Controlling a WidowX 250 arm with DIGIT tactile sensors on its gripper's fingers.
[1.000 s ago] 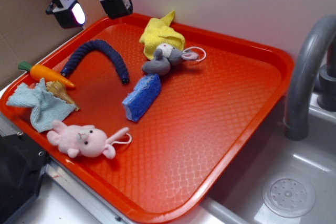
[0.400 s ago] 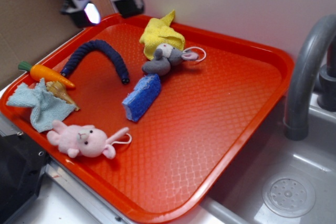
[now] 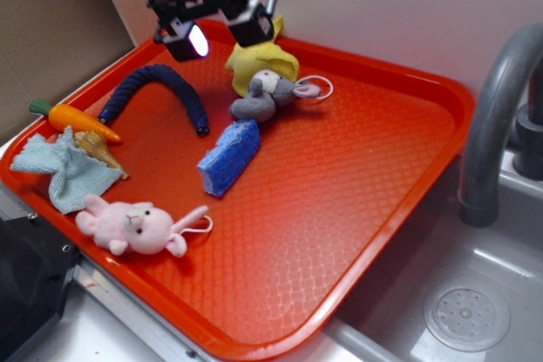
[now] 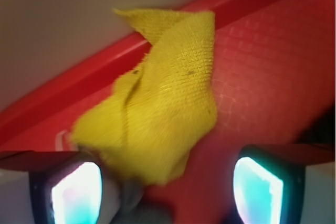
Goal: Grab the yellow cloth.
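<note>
The yellow cloth [image 3: 263,61] lies crumpled at the tray's back edge, one corner sticking up against the wall. A grey plush mouse [image 3: 265,97] rests on its front part. In the wrist view the yellow cloth [image 4: 163,103] fills the middle, just ahead of the jaws. My gripper [image 3: 218,30] hovers above the tray just left of the cloth, open, with glowing pads [image 4: 257,190] wide apart and nothing between them. The gripper [image 4: 167,192] has the cloth's lower edge and a bit of grey mouse showing between its fingers.
On the red tray [image 3: 382,167] lie a dark blue curved tube [image 3: 161,91], a blue sponge [image 3: 229,157], a carrot [image 3: 75,116], a light blue cloth [image 3: 64,167] and a pink plush bunny [image 3: 140,226]. A grey faucet [image 3: 496,116] and sink [image 3: 467,315] stand to the right.
My gripper has moved right along the tray's back edge, from the far left corner to just beside the yellow cloth. Nothing on the tray has shifted.
</note>
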